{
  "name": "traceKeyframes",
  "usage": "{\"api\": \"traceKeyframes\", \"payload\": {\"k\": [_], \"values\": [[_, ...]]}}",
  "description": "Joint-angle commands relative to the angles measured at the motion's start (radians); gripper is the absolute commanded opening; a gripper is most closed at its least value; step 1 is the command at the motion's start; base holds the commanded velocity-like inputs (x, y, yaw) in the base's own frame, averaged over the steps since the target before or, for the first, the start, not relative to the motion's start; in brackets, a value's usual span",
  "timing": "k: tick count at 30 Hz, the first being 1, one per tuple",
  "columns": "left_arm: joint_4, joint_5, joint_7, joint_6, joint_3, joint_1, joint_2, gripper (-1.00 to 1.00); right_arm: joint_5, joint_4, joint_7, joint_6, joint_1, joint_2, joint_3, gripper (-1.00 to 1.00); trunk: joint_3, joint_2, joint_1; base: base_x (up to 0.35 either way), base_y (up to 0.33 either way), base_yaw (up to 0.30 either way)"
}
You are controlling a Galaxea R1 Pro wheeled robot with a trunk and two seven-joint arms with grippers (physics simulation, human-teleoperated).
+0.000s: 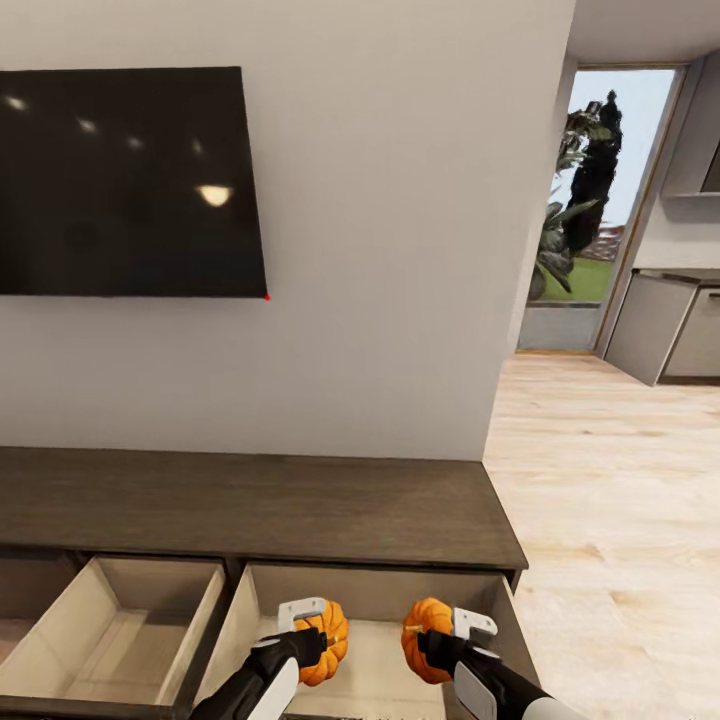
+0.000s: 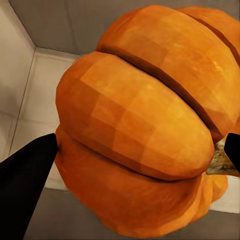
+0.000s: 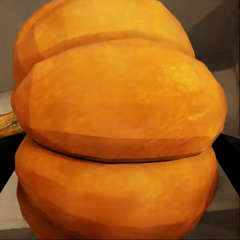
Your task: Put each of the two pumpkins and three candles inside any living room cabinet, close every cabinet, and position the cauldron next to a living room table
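Pumpkins gripped over an open cabinet drawer.
Left tool (image 1: 312,640) pinches one pumpkin (image 1: 326,640), right tool (image 1: 432,640) pinches the other pumpkin (image 1: 427,638), both above the right-hand drawer (image 1: 375,590) of the dark cabinet (image 1: 250,505); beyond hangs a black television (image 1: 125,180), with no readable writing.

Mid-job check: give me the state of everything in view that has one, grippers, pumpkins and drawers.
left gripper: shut on the left pumpkin
right gripper: shut on the right pumpkin
left pumpkin: held above the right drawer
right pumpkin: held above the right drawer
right drawer: pulled open
left drawer: pulled open, nothing visible inside
television: screen dark
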Motion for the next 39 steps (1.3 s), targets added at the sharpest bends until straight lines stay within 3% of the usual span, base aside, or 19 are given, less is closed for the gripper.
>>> {"api": "traceKeyframes", "payload": {"k": [1,8,11,15,19,25,32,35,39], "values": [[-0.001,0.008,0.010,-0.007,-0.010,-0.001,0.001,-1.00,-0.007,0.024,-0.007,-0.021,-0.001,0.000,0.009,-1.00,-0.004,-0.008,0.004,0.000,0.000,0.000],[0.039,0.009,0.000,-0.023,-0.017,-0.001,0.001,-1.00,-0.004,0.094,-0.006,-0.059,-0.001,0.013,0.009,-1.00,-0.026,-0.057,0.031,0.000,0.000,0.000],[0.041,0.011,-0.002,-0.022,-0.018,-0.001,0.002,-1.00,-0.002,0.085,-0.009,-0.003,-0.007,0.054,0.009,-1.00,-0.035,-0.078,0.042,0.000,0.000,0.000],[0.030,0.011,-0.005,-0.009,-0.020,-0.003,0.001,-1.00,0.000,0.082,-0.010,0.061,-0.061,0.072,0.008,-1.00,-0.048,-0.106,0.057,0.000,0.000,0.000],[-0.019,0.010,-0.006,0.015,-0.021,-0.011,0.001,-1.00,0.000,0.055,-0.010,0.080,-0.070,0.073,0.008,-1.00,-0.061,-0.134,0.073,0.000,0.000,0.000],[-0.141,0.004,-0.001,0.152,-0.020,-0.021,0.002,-1.00,0.001,0.026,-0.010,0.102,-0.076,0.072,0.008,-1.00,-0.079,-0.176,0.096,0.000,0.000,0.000],[-0.179,0.004,0.002,0.184,-0.020,-0.022,0.004,-1.00,0.001,-0.005,-0.011,0.106,-0.077,0.072,0.008,-1.00,-0.101,-0.225,0.123,0.000,0.000,0.000],[-0.206,0.001,0.003,0.250,-0.020,-0.022,0.006,-1.00,-0.003,-0.010,-0.012,0.110,-0.077,0.071,0.007,-1.00,-0.111,-0.246,0.134,0.000,0.000,0.000],[-0.228,0.000,0.002,0.282,-0.020,-0.022,0.009,-1.00,-0.013,-0.010,-0.015,0.112,-0.077,0.050,0.000,-1.00,-0.123,-0.274,0.149,0.000,0.000,0.000]]}}
